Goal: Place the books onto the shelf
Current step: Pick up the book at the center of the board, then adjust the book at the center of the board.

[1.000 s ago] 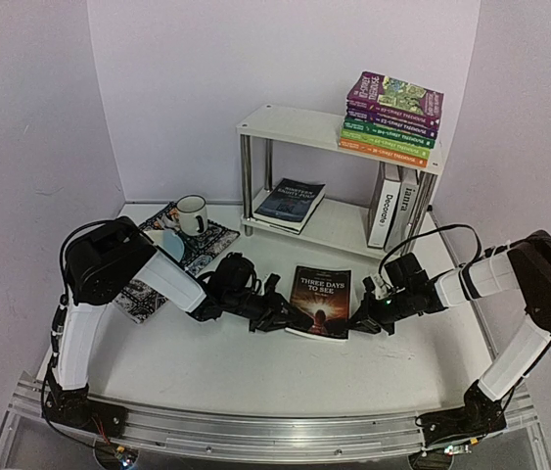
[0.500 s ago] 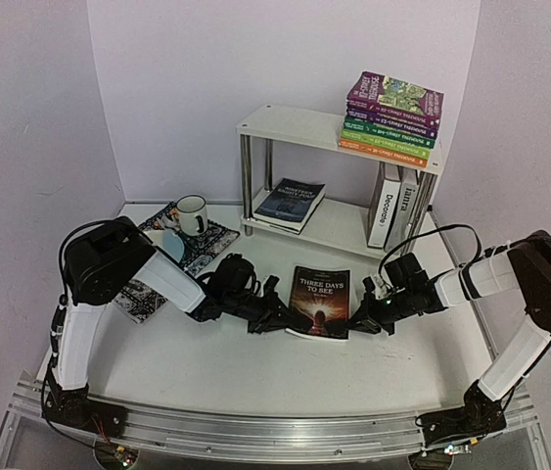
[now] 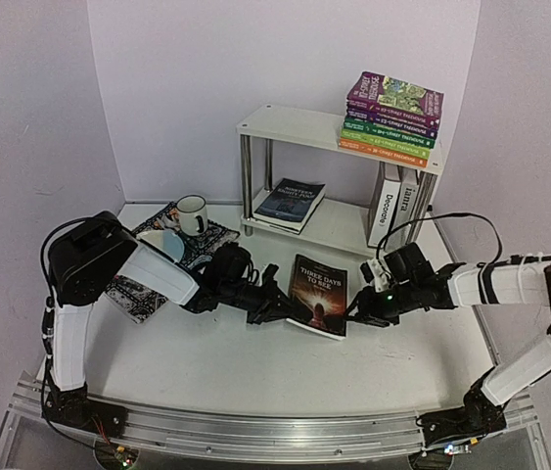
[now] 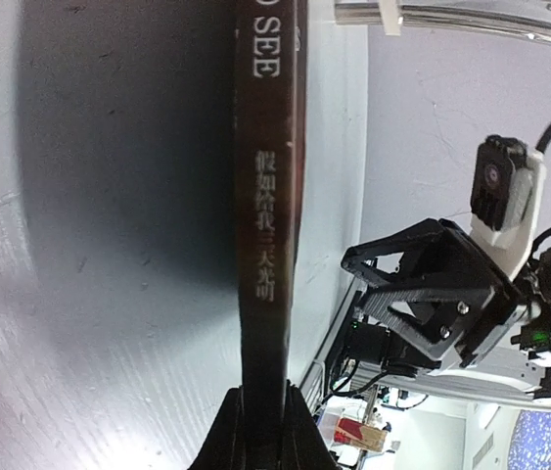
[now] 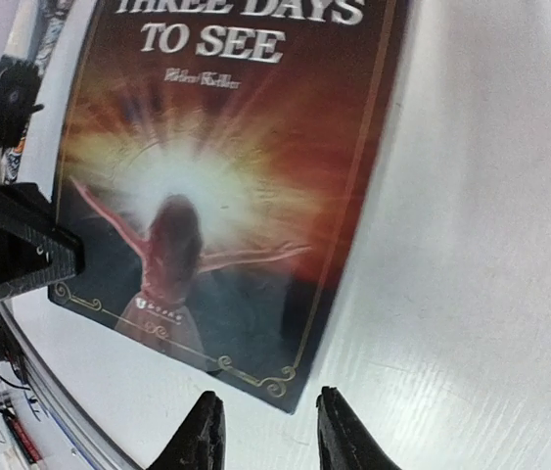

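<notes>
Tools first: clamping the left tool (image 4: 263, 397) tight on the left edge of the dark book (image 3: 318, 296), and holding the right tool (image 5: 267, 401) spread apart just off that book's near right corner, gripping nothing. Lying on the worktop (image 3: 255, 367) between both arms, in front of the white shelf (image 3: 295, 124). Further out, sitting on the shelf's top board as a colourful stack of books (image 3: 392, 122), and standing upright on the lower board as two white books (image 3: 392, 208).
</notes>
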Robot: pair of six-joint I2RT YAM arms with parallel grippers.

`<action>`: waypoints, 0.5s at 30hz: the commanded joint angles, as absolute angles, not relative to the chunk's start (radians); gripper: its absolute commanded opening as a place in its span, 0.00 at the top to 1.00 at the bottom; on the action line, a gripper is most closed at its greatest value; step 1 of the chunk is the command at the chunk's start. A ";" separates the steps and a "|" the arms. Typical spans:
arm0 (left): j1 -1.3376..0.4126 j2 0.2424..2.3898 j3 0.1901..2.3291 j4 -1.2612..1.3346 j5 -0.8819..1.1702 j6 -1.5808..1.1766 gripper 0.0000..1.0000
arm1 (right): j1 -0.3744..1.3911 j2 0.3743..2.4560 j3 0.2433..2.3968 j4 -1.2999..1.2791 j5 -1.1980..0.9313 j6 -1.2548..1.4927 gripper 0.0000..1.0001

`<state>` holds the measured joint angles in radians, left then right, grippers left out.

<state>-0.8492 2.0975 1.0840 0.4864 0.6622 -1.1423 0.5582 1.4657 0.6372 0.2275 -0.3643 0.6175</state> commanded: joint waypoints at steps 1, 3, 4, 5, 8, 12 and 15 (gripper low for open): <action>-0.839 1.968 1.089 0.510 0.688 -1.126 1.00 | 0.693 1.333 0.696 0.107 -0.169 0.425 0.60; -0.838 1.937 1.086 0.496 0.687 -1.126 1.00 | 0.767 1.273 0.690 0.109 -0.086 0.340 0.53; -0.837 1.923 1.084 0.488 0.684 -1.123 1.00 | 0.806 1.245 0.686 0.113 -0.036 0.301 0.48; -0.837 1.910 1.082 0.479 0.682 -1.122 1.00 | 0.843 1.221 0.684 0.116 -0.009 0.256 0.44; -0.836 1.875 1.075 0.460 0.680 -1.121 1.00 | 0.953 1.181 0.697 0.114 0.128 0.137 0.33; -0.835 1.835 1.071 0.436 0.677 -1.119 1.00 | 1.121 1.195 0.728 0.132 0.331 0.008 0.18; -0.834 1.814 1.071 0.412 0.674 -1.114 1.00 | 1.199 1.233 0.757 0.157 0.466 -0.104 0.14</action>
